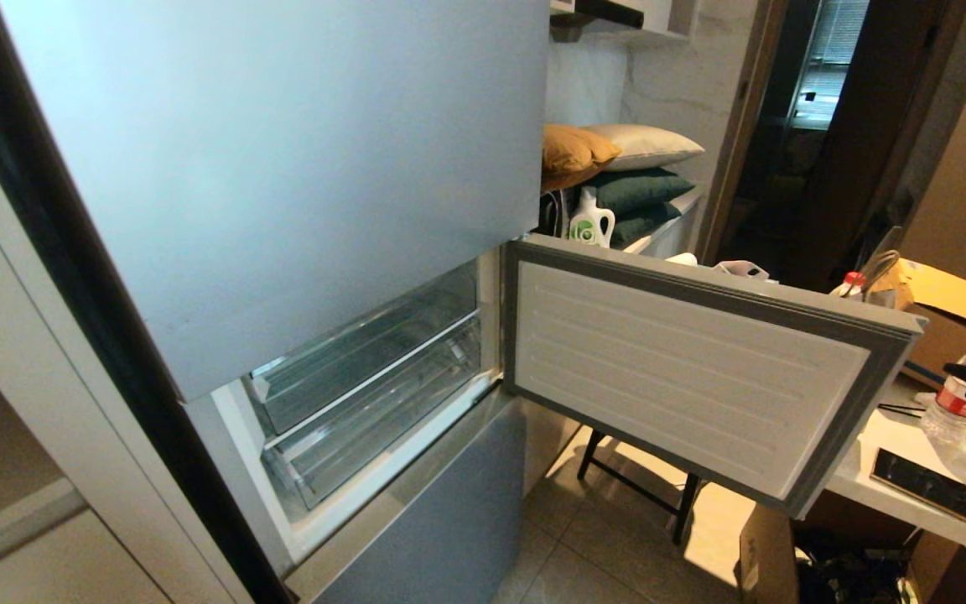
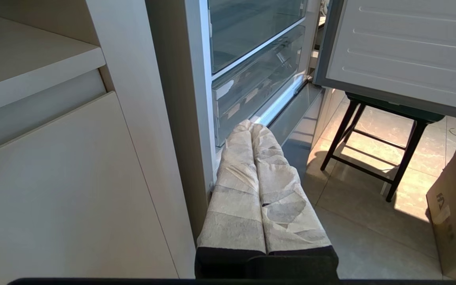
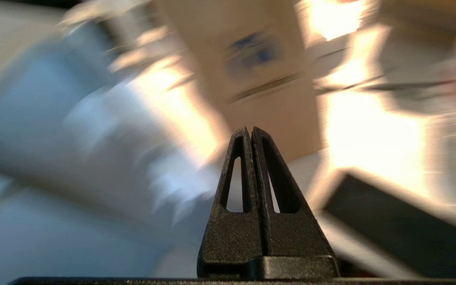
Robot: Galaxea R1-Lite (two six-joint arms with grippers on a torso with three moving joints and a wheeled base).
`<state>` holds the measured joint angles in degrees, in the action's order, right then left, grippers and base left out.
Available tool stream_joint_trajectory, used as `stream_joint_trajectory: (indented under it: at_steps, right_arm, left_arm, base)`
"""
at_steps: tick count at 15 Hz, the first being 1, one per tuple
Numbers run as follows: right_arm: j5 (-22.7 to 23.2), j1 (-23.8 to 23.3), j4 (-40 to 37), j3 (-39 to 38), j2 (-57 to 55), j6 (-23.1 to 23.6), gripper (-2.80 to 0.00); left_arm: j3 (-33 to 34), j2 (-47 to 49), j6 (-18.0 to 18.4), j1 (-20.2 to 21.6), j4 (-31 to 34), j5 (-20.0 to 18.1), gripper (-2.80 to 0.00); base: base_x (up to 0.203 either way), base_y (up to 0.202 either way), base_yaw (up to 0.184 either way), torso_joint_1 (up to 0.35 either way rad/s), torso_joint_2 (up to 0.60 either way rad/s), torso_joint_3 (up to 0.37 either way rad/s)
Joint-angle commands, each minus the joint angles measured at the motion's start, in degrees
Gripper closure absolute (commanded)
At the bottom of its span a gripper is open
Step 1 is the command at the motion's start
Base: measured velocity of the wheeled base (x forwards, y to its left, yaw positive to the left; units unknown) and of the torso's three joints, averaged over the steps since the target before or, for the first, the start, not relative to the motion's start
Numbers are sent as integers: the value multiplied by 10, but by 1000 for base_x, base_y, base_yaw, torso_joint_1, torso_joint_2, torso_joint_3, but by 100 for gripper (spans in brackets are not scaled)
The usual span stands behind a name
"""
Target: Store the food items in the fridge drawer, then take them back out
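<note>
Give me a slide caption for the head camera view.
Fridge door swung open on two clear, apparently empty drawers; water bottles and a phone on the side table.

fridge door (image 1: pixel 693 369) swung wide, drawer (image 1: pixel 366 419) front unobstructed

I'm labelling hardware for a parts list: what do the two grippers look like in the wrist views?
The left gripper has two long fingers wrapped in creased beige-white tape, on a black base. The right gripper is bare textured black plastic: two tapered fingers, each with a long triangular cut-out, on a black block base. No cables or markings show.
</note>
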<state>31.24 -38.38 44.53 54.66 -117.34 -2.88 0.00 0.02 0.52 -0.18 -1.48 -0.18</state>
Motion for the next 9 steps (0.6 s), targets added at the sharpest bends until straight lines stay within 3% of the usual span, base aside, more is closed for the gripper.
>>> stream_joint_trajectory:
  at_steps: [1,6,9]
  right_arm:
    - [-46,14,11,7,-7,3,0]
    - [-70,40,9,54,-56,13,0]
    - [-25,44,9,77,-78,5,0]
  left_arm:
    - [6,1,0,0,0,0,0]
    - [6,1,0,0,0,0,0]
    - [6,1,0,0,0,0,0]
  base:
    - [0,0,0,0,0,0]
    - [0,0,0,0,0,0]
    - [0,0,0,0,0,0]
